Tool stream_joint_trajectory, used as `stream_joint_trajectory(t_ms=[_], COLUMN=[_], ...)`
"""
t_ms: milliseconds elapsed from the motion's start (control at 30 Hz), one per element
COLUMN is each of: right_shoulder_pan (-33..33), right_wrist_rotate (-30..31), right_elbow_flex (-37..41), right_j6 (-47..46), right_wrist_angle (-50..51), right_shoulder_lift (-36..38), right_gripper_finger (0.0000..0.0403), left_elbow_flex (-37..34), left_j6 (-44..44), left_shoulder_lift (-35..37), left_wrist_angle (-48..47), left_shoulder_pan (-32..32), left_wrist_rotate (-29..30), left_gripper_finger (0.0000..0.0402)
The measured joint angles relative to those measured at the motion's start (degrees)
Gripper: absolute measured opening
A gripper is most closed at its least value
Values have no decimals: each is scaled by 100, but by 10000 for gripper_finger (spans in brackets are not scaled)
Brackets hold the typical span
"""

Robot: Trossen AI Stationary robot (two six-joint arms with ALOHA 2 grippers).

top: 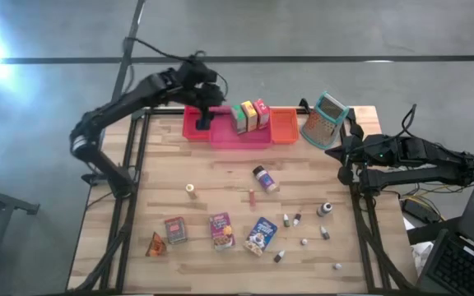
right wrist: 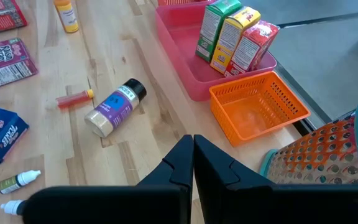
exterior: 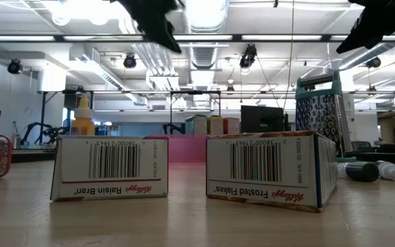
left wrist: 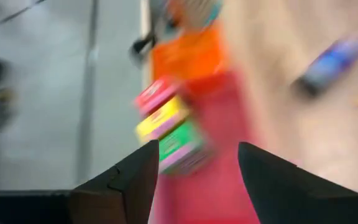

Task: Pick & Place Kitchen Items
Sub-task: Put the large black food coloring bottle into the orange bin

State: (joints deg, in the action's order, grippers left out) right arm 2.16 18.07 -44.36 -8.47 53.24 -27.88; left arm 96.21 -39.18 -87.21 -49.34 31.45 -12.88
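Boxes in the pink tray

Our left gripper [top: 203,117] hangs open and empty over the pink tray [top: 227,136]; our right gripper [top: 336,150] waits, pinched tight.

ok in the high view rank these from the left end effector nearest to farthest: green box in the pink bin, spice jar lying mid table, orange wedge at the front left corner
From the left end effector, over the pink bin's left part:
1. green box: standing in the same bin, just to its right.
2. spice jar: lying on its side mid-table, toward the front.
3. orange wedge: near the table's front left corner.
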Motion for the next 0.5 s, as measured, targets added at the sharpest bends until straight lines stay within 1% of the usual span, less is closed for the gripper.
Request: stream_joint_trajectory(t_ms=[67, 100, 267, 367, 500], right_shoulder_pan=[1, 0, 0, 0, 0], right_wrist_rotate=[0, -1, 1, -1, 0], right_elbow_flex=[0, 0, 0, 0, 0], right_j6=[6, 7, 6, 8, -3], right_wrist_angle=[0, 2, 1, 1, 2], right_shoulder_lift=[-1, -1, -1, 0, 0], right_gripper_finger=[8, 8, 8, 8, 8], left_elbow_flex=[-137, -258, -1014, -1581, -2461], left_j6=[380, 478, 1070, 1578, 2397], left_shoulder_lift=[302, 458, 1307, 1846, 2510], left_wrist_angle=[-68, -61, 306, 822, 1893], left_shoulder_pan=[-61, -108, -477, -783, -1227], left_wrist_rotate=[-442, -529, -548, -547, -524], left_gripper_finger=[215, 210, 185, 171, 157])
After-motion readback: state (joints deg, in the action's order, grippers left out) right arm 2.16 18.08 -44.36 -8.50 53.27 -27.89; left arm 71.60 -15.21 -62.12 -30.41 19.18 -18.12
